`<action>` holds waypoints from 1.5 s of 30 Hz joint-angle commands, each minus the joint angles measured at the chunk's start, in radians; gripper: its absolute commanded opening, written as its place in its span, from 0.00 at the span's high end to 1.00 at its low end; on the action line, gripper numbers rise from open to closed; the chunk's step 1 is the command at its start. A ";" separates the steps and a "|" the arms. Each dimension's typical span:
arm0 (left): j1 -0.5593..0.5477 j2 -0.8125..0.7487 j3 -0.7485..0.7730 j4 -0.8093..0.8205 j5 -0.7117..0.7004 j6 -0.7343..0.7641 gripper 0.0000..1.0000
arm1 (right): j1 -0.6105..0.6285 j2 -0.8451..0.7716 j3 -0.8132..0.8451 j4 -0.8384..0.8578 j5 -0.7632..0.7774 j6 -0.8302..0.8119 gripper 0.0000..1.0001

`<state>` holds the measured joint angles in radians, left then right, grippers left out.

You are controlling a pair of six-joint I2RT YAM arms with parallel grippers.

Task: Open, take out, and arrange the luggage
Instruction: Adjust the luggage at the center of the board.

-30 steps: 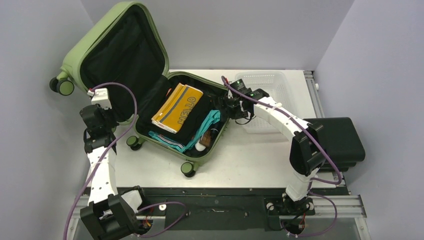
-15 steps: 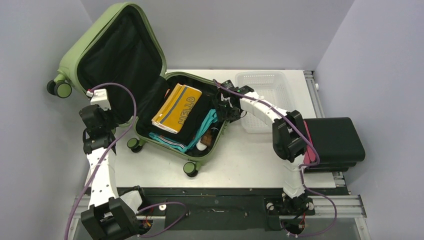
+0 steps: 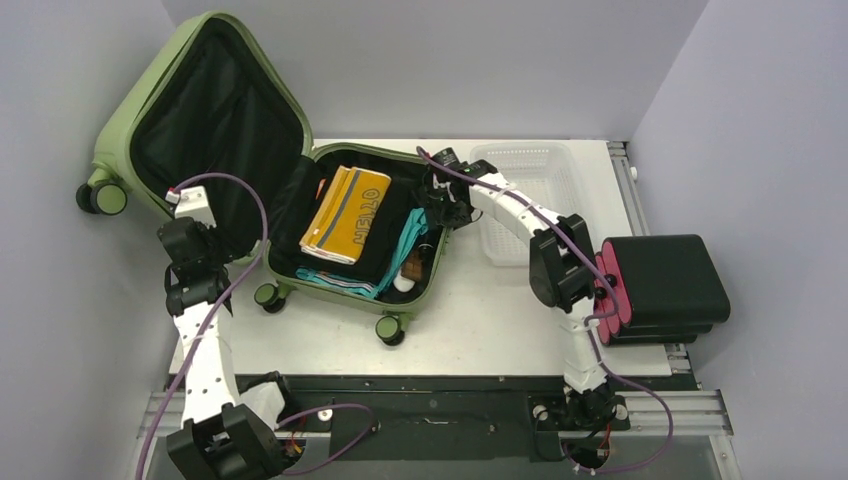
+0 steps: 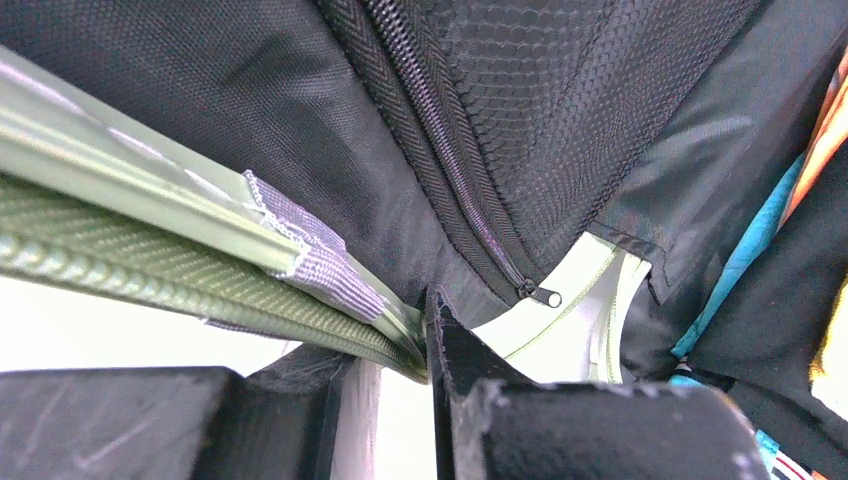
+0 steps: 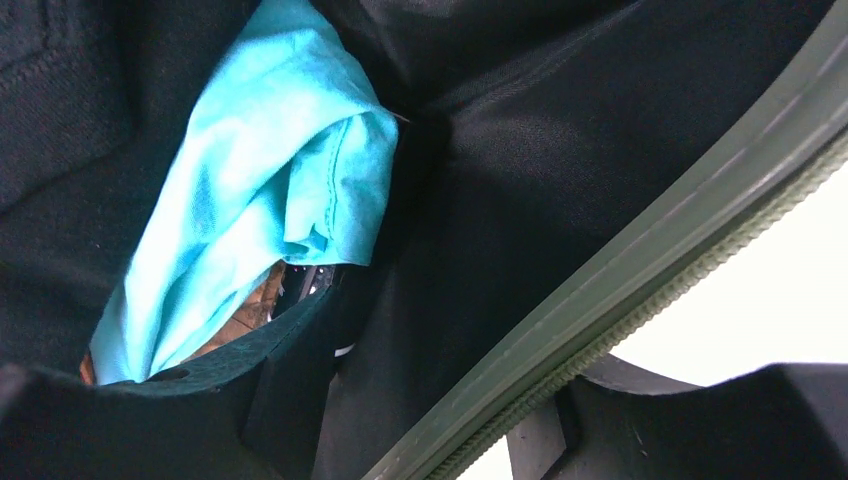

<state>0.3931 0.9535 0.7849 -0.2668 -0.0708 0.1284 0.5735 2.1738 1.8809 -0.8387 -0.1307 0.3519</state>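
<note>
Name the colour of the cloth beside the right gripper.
Turquoise. The cloth shows best in the right wrist view.

walls: plain pale grey, three sides | table: white top | light: even, soft

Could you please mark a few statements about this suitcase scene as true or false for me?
1. The luggage is shut. False: it is open, with its lid raised.
2. An orange item lettered HELLO lies inside it. True.
3. The black case stands left of the luggage. False: it stands to the right, beside the right arm.
4. The right end effector straddles the luggage's rim. True.
</note>
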 commanded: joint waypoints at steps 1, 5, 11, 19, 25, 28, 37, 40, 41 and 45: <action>-0.006 -0.023 -0.017 -0.064 0.029 0.076 1.00 | 0.020 0.042 0.136 0.160 -0.044 -0.029 0.48; -0.002 -0.037 -0.019 -0.082 0.029 0.058 1.00 | 0.018 0.093 0.206 0.171 -0.032 -0.036 0.48; -0.001 -0.055 -0.014 -0.127 0.040 0.024 1.00 | 0.017 0.144 0.276 0.210 -0.031 -0.037 0.48; 0.005 -0.085 0.001 -0.177 0.031 0.008 1.00 | 0.030 0.178 0.315 0.276 -0.055 -0.036 0.48; 0.013 -0.103 0.029 -0.216 0.033 -0.009 1.00 | 0.072 0.195 0.324 0.296 -0.074 -0.039 0.48; 0.013 -0.107 0.046 -0.228 0.038 -0.017 1.00 | 0.095 0.204 0.330 0.293 -0.076 -0.043 0.48; 0.016 -0.113 0.065 -0.204 0.063 -0.036 1.00 | 0.152 0.198 0.299 0.290 -0.107 -0.034 0.47; 0.018 -0.112 0.073 -0.194 0.070 -0.039 1.00 | 0.166 0.191 0.281 0.291 -0.117 -0.026 0.48; 0.018 -0.112 0.077 -0.193 0.071 -0.036 1.00 | 0.167 0.190 0.279 0.292 -0.122 -0.023 0.48; 0.018 -0.114 0.068 -0.190 0.092 -0.033 1.00 | 0.181 0.190 0.276 0.295 -0.133 -0.016 0.47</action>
<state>0.4278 0.8639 0.8089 -0.4385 -0.1368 0.0269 0.6048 2.3734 2.1483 -0.7128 -0.0330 0.2695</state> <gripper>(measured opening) 0.152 0.533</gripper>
